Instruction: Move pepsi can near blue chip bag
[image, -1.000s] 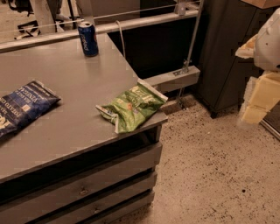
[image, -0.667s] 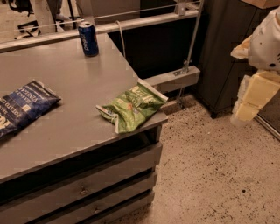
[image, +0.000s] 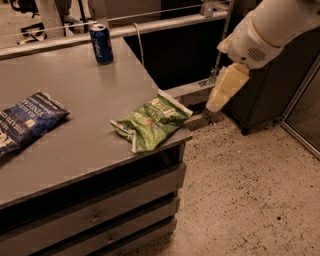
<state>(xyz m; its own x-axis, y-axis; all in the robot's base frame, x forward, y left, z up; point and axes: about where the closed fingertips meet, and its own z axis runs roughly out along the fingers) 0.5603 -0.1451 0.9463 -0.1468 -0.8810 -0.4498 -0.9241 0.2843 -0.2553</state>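
Here, the pepsi can (image: 101, 44) stands upright at the far edge of the desk (image: 90, 150), well apart from the blue chip bag (image: 27, 122) at left. The hand (image: 217, 101) hangs beyond the desk's right side, its fingers apart.

The grey bench (image: 90, 100) carries three things, all well apart. The pepsi can (image: 102, 44) stands upright near the far edge, the blue chip bag (image: 27, 122) lies flat at the left, and a green chip bag (image: 152, 121) lies at the right corner. The hand (image: 225, 90) hangs beyond the bench's right side, over the floor.
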